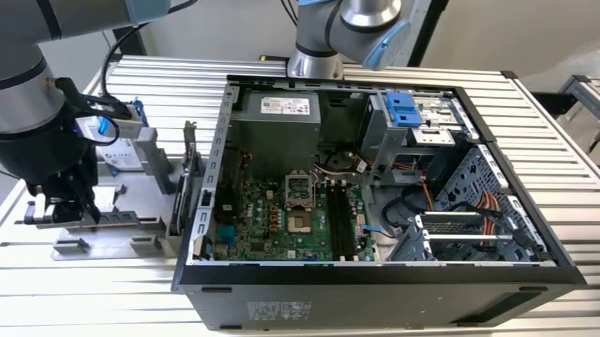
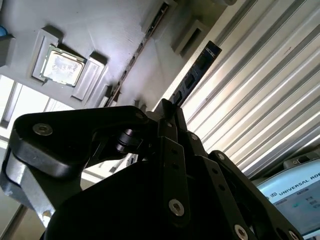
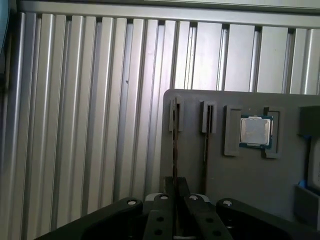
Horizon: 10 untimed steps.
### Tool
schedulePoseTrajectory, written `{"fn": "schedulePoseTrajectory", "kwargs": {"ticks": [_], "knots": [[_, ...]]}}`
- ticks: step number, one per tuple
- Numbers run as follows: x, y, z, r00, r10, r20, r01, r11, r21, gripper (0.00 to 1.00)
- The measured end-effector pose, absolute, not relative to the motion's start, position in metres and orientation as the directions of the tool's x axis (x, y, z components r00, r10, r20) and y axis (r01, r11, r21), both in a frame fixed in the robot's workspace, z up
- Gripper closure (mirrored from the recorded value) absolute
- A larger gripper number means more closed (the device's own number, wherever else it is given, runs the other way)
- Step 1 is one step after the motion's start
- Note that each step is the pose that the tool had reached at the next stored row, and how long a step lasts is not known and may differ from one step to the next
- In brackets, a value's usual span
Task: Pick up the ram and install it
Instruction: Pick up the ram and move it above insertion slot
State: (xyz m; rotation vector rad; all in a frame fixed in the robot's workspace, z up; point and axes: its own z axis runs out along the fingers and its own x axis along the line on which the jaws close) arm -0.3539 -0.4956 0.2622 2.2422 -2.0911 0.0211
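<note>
The ram [image 2: 196, 72] is a thin dark stick with black chips, standing on edge at a slot of the grey holder [image 3: 240, 180]. In the first wrist view I see the ram [image 3: 174, 145] edge-on, running down between my fingers. My gripper [image 3: 175, 182] is shut on the ram's near end, also seen in the second wrist view at the gripper [image 2: 170, 112]. In the exterior view my gripper [image 1: 58, 210] hangs low over the grey holder [image 1: 140, 225], at the exterior view's left of the open computer case [image 1: 375, 281]. Whether the ram still sits in its slot I cannot tell.
A processor chip [image 3: 256, 131] lies in a pocket of the holder, beside a second narrow slot [image 3: 206, 135]. A silver drive with a blue bracket [image 1: 117, 144] and an upright card [image 1: 192, 175] stand between my arm and the case. The motherboard's long memory slots [image 1: 338, 221] lie inside. A second arm's base [image 1: 324, 42] stands behind the case.
</note>
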Motion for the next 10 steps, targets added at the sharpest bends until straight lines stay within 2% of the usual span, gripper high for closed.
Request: {"fn": "schedulePoseTrajectory", "kwargs": {"ticks": [10], "knots": [[-0.354, -0.4956, 0.2731, 0.071, -0.996, 0.062, -0.997, -0.068, 0.046, 1.0]]}}
